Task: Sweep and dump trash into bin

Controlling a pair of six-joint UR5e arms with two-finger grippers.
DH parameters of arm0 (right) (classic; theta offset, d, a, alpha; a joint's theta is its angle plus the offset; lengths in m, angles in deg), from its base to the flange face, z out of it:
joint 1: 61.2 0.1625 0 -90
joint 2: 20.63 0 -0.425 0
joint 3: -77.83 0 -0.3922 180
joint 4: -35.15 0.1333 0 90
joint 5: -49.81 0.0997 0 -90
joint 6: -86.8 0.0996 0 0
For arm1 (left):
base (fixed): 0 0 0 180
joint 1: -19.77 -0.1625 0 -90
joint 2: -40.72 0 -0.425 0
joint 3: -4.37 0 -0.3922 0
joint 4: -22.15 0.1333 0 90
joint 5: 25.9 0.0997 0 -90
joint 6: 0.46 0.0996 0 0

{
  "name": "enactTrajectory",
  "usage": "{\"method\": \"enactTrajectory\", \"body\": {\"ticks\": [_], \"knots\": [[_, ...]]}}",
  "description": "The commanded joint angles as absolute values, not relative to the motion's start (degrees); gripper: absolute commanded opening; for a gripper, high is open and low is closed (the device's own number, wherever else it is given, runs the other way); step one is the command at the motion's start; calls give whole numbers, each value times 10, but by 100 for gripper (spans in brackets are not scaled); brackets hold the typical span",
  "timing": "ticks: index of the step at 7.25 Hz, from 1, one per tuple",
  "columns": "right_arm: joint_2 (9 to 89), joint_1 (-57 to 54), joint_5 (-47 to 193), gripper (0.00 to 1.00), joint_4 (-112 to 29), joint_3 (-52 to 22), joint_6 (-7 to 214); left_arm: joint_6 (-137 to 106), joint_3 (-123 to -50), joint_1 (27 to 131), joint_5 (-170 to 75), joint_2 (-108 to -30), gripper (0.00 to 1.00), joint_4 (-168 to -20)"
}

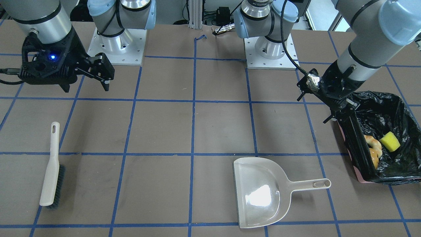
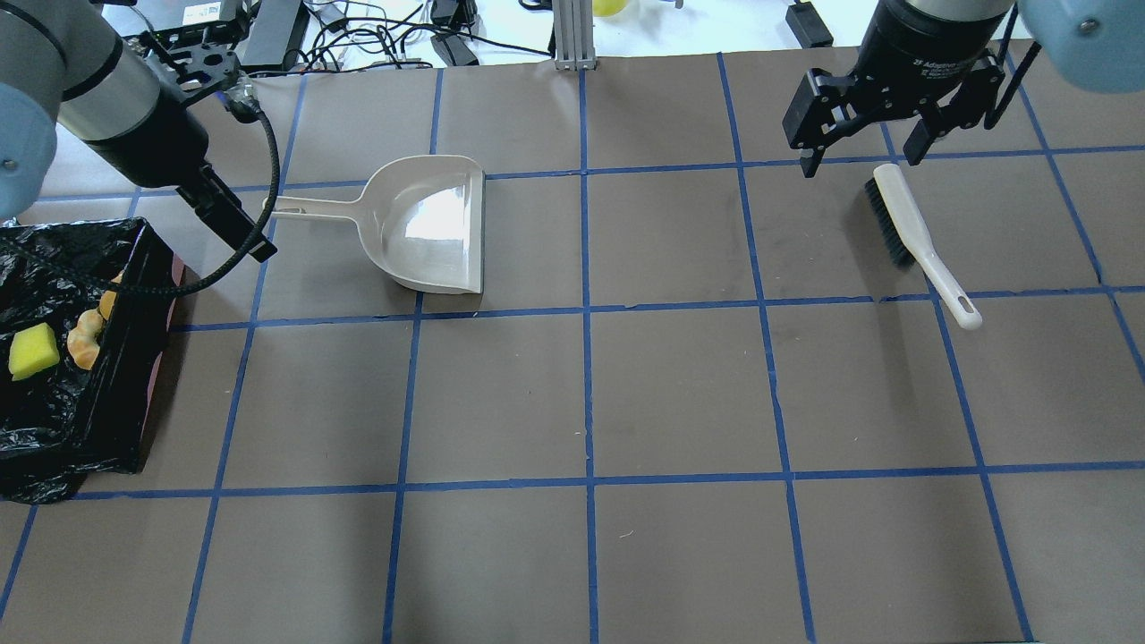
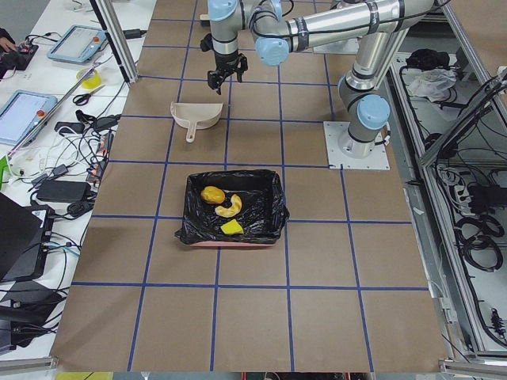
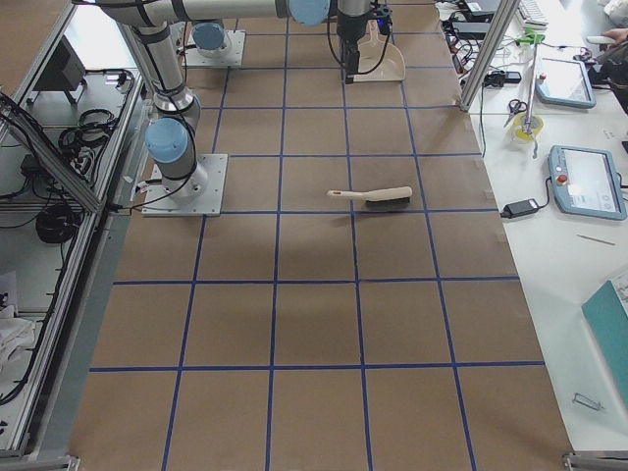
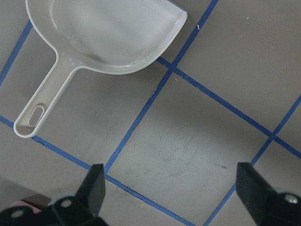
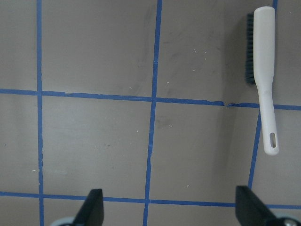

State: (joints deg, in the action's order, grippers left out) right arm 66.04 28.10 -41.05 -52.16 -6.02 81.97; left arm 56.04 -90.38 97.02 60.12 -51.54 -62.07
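The bin [image 2: 125,394], lined with a black bag, stands at the table's left end and holds all three pieces of trash: a yellow wedge [image 2: 34,351], a pale crescent [image 2: 85,338] and a golden-brown lump [image 2: 107,302]. They also show in the front view as wedge [image 1: 390,141], crescent [image 1: 373,142] and lump [image 1: 375,159]. The beige dustpan [image 2: 429,224] lies empty on the table. My left gripper [image 5: 171,188] is open and empty, hovering between the bin and the dustpan's handle. My right gripper [image 2: 860,164] is open and empty, above bare table to the left of the brush [image 2: 912,237].
The brush [image 6: 262,70] lies flat on the table's right side, bristles sideways. The table is brown with a blue tape grid. The two arm bases [image 1: 120,46] stand at the robot's edge. Cables and tablets [image 3: 75,43] lie beyond the far edge.
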Motion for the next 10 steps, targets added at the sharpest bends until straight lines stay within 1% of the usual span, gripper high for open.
{"method": "enactTrajectory", "body": {"ticks": [1,3,5,7,8,10], "knots": [[660,282,-412,100,-521,-60,820,367,-907,960,602,-488,100,-645],[660,281,-412,100,-521,-60,819,177,-906,962,607,-474,100,-648],[661,281,-412,100,-521,-64,819,35,-897,983,609,-474,100,-656],[668,281,-412,100,-522,-75,819,-33,-894,1062,653,-480,100,-646],[668,281,-412,100,-522,-78,819,-51,-894,1074,653,-486,100,-627],[668,281,-412,100,-523,-78,819,-42,-889,1062,650,-483,100,-618]]}}
